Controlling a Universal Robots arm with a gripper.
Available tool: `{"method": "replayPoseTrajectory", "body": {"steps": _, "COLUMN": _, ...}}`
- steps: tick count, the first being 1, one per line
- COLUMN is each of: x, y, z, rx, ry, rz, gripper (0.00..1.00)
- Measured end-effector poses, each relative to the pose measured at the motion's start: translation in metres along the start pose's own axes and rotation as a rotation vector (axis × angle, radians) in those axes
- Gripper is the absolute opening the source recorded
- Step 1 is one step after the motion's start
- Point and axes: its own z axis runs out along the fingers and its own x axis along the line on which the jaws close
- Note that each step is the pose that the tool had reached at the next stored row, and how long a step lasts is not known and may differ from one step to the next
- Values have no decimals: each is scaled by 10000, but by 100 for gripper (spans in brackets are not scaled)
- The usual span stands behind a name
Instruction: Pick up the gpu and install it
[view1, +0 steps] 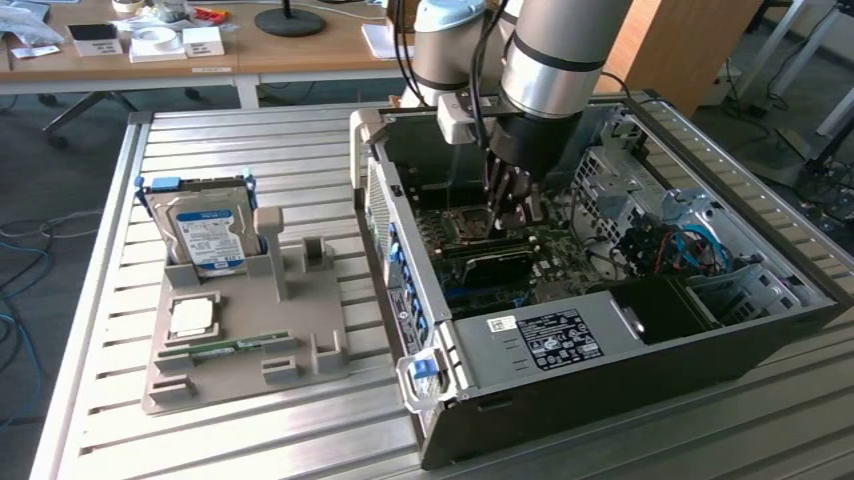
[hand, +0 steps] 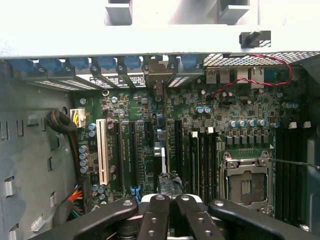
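Pincer (hand: 167, 200) closed on the gpu (hand: 159, 150), card standing edge-on in the motherboard (hand: 240, 125) slots just below it, inside the computer case (view1: 601, 350).

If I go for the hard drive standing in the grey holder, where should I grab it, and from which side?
Probably by its free upper part, pinching across the two broad faces and coming down from above. The hard drive stands nearly upright, leaning back a little, with its lower end seated in the grey holder, so the top edge is the exposed part.
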Motion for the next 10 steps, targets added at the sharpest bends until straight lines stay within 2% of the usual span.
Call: {"method": "replayPoseTrajectory", "body": {"steps": 10, "x": -59, "y": 4, "z": 20, "rx": -7, "ry": 0, "rz": -170, "gripper": 11}}
